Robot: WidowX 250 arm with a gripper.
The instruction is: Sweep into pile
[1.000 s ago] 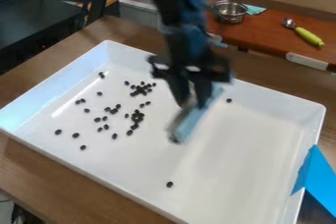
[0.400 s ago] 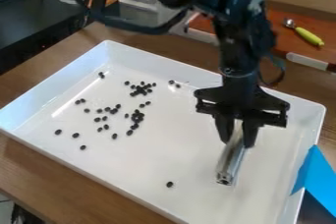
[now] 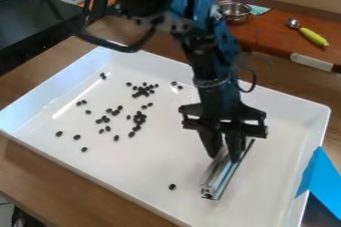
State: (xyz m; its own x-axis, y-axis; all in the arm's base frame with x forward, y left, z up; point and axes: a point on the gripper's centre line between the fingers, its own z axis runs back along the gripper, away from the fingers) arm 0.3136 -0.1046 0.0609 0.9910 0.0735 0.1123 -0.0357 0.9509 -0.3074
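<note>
Note the black gripper [image 3: 224,154], pointing down over the right half of the white tray [image 3: 143,164] — closed to a narrow gap around the upper end of a long silvery bar [image 3: 216,177], slanting toward the near side. Observe the black beans [image 3: 138,119], scattered and loosely clustered across the tray's left half — plus a lone bean [image 3: 172,186] near the bar's lower end, apart from it.

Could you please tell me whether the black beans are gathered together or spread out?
Spread out: the black beans lie in loose clusters and singly in the white tray, with one alone near the metal bar.
</note>
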